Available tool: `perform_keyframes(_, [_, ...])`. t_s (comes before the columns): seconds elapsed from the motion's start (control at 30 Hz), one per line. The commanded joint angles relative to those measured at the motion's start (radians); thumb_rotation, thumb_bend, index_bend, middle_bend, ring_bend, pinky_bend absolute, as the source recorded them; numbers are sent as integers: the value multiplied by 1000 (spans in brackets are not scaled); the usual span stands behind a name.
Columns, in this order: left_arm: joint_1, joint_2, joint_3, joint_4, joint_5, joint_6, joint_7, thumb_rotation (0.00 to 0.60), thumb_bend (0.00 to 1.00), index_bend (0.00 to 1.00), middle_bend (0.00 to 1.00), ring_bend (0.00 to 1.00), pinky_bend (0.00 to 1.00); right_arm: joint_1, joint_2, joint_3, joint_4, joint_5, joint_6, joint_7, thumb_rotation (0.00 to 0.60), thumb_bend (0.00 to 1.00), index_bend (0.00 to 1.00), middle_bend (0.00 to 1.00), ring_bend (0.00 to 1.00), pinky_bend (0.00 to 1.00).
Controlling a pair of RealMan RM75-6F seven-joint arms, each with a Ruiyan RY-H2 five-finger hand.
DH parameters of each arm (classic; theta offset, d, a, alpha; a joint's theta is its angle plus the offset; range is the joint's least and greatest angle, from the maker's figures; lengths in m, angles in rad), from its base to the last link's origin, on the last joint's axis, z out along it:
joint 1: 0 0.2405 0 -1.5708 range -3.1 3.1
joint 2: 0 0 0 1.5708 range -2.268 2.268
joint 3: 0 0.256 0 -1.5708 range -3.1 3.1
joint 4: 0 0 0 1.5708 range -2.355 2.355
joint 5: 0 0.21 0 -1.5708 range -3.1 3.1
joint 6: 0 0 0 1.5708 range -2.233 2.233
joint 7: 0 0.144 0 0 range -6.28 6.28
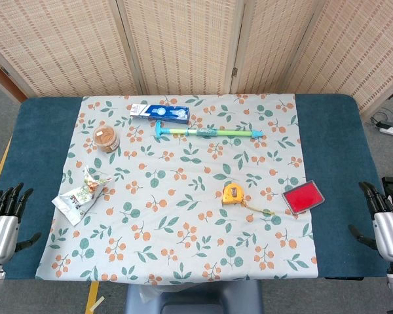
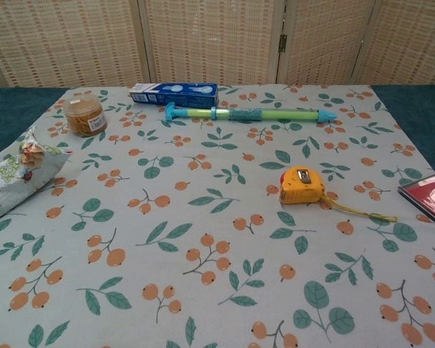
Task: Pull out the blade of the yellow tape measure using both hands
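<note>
The yellow tape measure (image 1: 233,192) (image 2: 301,183) lies on the floral cloth, right of centre, with a thin yellow strap (image 2: 359,211) trailing toward the right. My left hand (image 1: 3,219) hovers at the table's near left corner, fingers spread and holding nothing. At the near right edge, my right hand (image 1: 385,219) is likewise open with its fingers apart. Both hands are far from the tape measure. The chest view shows neither hand.
A red flat case (image 1: 303,197) lies right of the tape measure. A snack bag (image 1: 80,195) sits at the left, a round brown-lidded jar (image 1: 107,139) behind it. A blue box (image 1: 160,112) and a long green-blue pump (image 1: 206,133) lie at the back.
</note>
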Motion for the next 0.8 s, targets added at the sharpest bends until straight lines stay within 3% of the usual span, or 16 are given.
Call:
perform_keyframes(0.03, [1,-2,1,-2,-9,-4,3,600,171,138,61,53,0,4,-2,-4,2,1,-14,1,600,264,0,137,220,80])
perform_keyframes(0.4, [11,-1,10,-2,-6,4,0,600,171,139,60,54,0,18,10,2,1,-10,-25,14,600,264,0,138,229,80])
perform_keyframes(0.8, [17,12,15,-20,6,15,-2,600,171,143,61,56,0,195,11,31,-35,-25,-260,-79,600,264,35,164,275,150])
